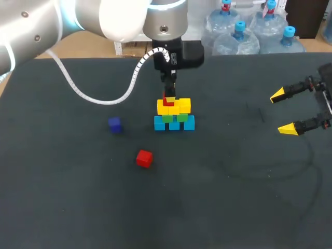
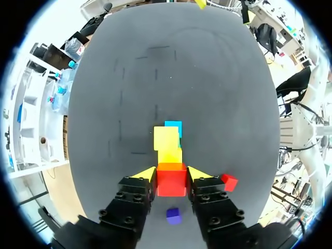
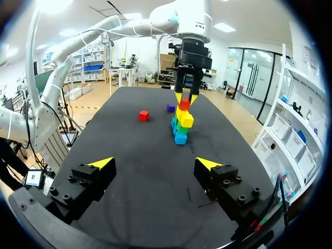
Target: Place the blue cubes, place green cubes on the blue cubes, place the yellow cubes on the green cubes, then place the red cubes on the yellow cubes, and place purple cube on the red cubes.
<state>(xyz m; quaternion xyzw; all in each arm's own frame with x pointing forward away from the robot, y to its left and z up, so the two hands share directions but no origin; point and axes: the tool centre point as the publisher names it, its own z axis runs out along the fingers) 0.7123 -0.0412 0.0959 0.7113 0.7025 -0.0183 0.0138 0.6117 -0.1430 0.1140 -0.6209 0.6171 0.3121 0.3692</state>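
Left gripper [image 2: 171,174] clamped on one red cube [image 2: 171,181], directly over the stack at centre-far counter [image 1: 207,197]. Stack: blue cubes [image 1: 174,123] in bottom row, green cubes [image 1: 174,118] on them, yellow cubes [image 1: 174,106] on top. Cannot tell whether the gripped cube touches the yellow layer. Second red cube [image 1: 144,158] lies loose, near-left of stack. Purple cube [image 1: 114,124] left of stack, apart. Right gripper [image 1: 282,111] at far right, fingers spread, holding nothing.

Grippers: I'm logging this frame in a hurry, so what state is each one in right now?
Left gripper: shut on a red cube.
Right gripper: open, holding nothing.
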